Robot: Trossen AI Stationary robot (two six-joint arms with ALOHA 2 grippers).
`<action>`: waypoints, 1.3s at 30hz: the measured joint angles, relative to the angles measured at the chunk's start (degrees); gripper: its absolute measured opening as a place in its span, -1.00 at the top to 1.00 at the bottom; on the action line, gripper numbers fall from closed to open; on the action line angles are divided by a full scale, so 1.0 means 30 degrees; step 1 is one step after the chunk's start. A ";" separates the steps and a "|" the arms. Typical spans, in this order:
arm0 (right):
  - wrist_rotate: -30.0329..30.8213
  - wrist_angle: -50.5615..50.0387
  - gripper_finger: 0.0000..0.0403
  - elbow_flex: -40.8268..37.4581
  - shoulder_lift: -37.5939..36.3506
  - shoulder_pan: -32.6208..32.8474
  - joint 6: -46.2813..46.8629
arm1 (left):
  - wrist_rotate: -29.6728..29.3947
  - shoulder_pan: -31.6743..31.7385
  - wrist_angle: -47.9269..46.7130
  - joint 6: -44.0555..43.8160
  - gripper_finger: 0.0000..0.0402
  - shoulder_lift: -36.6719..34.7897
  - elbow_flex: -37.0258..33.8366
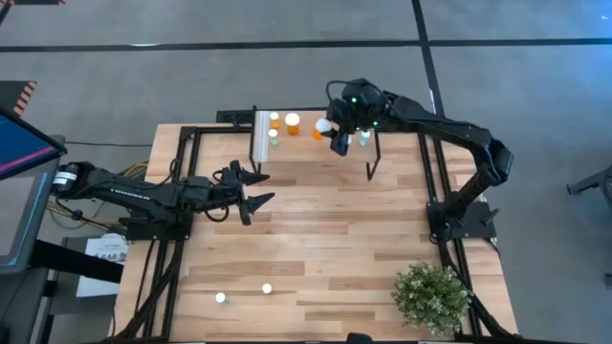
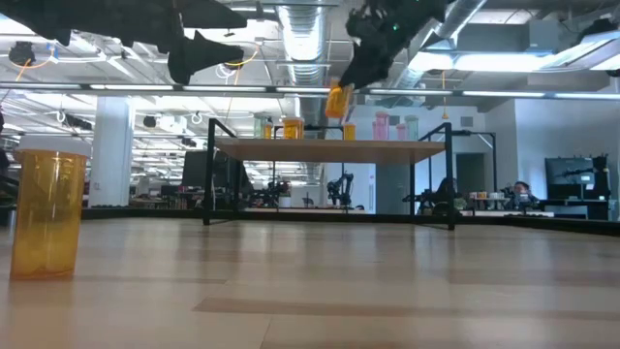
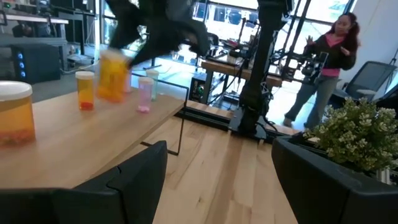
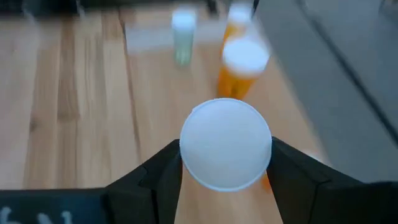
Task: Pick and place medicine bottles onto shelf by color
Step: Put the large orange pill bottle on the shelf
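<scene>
While my right pincer (image 1: 327,126) grips an orange bottle (image 2: 338,101) by its white cap (image 4: 226,152), it hangs above the shelf (image 2: 329,149) at the table's (image 1: 335,248) far edge. Other bottles (image 2: 291,128) stand there. My left pincer (image 1: 256,189) waits open mid-table.

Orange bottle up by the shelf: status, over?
Right claw shut on orange bottle, above the shelf. Left claw open, idle over mid-table. Other bottles on shelf; nothing blocking.
</scene>
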 joint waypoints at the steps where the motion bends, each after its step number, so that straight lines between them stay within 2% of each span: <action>1: -0.0007 -0.0619 -0.08 -0.0062 0.0026 -0.0092 -0.0096 | 0.0000 -0.0004 0.0000 -0.0036 -0.38 0.0000 0.0000; 17: 0.0162 -0.1981 -0.10 -0.0040 0.1182 -0.0158 -0.0504 | 0.0000 0.0003 0.0189 -0.0259 -0.38 0.0000 0.0000; 28: 0.0219 -0.1995 -0.26 -0.0033 0.1170 -0.0179 -0.0519 | -0.0022 -0.0002 0.0185 -0.0274 -0.38 0.0000 0.0000; 39: 0.0329 -0.2137 -0.27 -0.0033 0.1170 -0.0172 -0.0512 | -0.0039 0.0002 0.0181 -0.0172 -0.38 0.0000 0.0007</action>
